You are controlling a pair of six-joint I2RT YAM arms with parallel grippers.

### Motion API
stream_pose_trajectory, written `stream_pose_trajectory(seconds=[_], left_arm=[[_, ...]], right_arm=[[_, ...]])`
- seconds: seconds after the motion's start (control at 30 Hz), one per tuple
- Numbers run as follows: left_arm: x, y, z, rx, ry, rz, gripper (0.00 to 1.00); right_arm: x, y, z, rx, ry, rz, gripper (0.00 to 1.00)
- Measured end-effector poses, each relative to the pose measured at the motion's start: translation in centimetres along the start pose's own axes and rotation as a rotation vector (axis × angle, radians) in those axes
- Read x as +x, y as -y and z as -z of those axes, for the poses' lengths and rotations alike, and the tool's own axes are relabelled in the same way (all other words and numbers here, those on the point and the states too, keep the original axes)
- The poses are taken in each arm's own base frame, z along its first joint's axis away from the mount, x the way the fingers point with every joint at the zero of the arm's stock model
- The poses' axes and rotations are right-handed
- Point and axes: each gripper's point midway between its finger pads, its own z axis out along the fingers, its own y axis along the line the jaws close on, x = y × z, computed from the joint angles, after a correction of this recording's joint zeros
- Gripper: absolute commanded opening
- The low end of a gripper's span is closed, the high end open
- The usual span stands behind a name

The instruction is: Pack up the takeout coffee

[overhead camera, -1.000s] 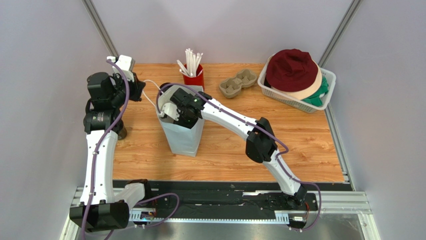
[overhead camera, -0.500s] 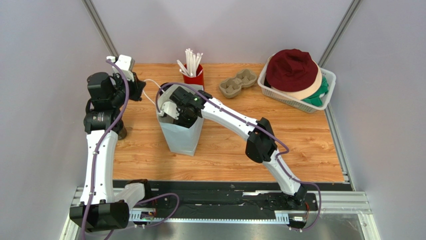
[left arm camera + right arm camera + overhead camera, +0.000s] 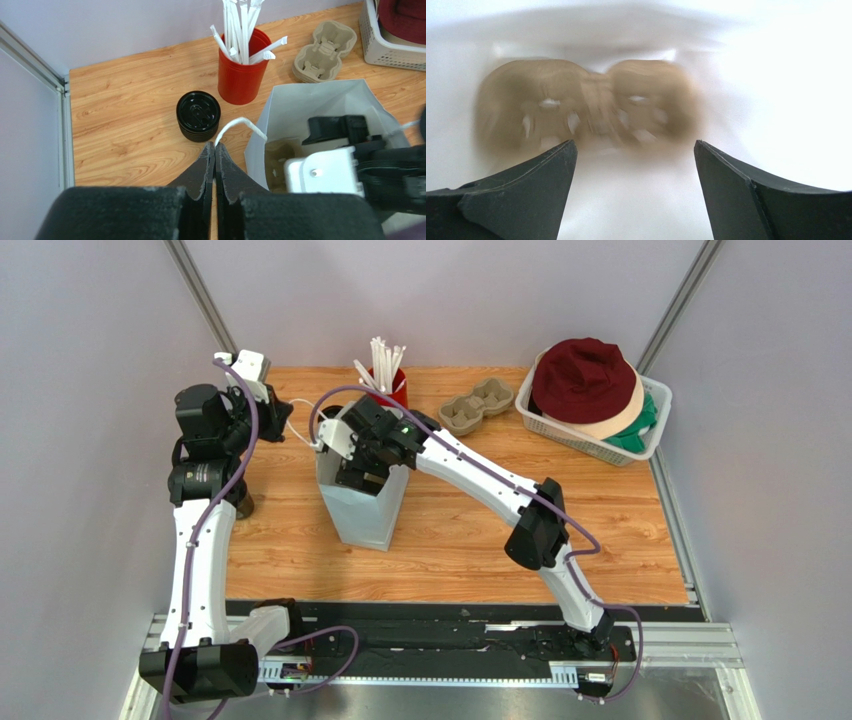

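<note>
R fingers [image 3: 541, 175] wide apart inside the white bag [image 3: 365, 510], over the cardboard tray [image 3: 586, 105] on its floor. L fingers [image 3: 202, 172] pinched shut on the bag handle [image 3: 240, 121]. Coffee cup partly in sight beside the L arm. Best lift R straight up, w/o snagging the bag wall.

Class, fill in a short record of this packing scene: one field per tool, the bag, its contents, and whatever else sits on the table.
left tool: shut on the bag handle
right tool: open, at the bag mouth
bag: white paper, upright
in bag: cardboard cup carrier, blurred
on table: second carrier, red cup of straws, squat black round piece, basket of hats
coffee cup: partly visible beside the left arm
</note>
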Motion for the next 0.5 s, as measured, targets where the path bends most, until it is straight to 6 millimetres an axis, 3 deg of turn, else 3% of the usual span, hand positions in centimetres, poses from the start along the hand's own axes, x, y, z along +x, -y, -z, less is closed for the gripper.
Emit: stream_pose_trajectory(seconds=[0.23,0.4,0.5], left_arm=[[0.1,0.0,-0.1,0.004,-0.004,0.001,0.07],[0.2,0.0,-0.2,0.005,-0.007,0.0,0.17],[0.3,-0.1,-0.3,0.006,-0.011,-0.004,0.27]], right_arm=[[-4.2,2.9,5.7,0.125,0.174,-0.039,0.94],[-7.1,4.7,12.3,0.211,0.325,-0.065,0.94],[-7.8,5.2,16.5,0.254,0.401,-0.066,0.93]])
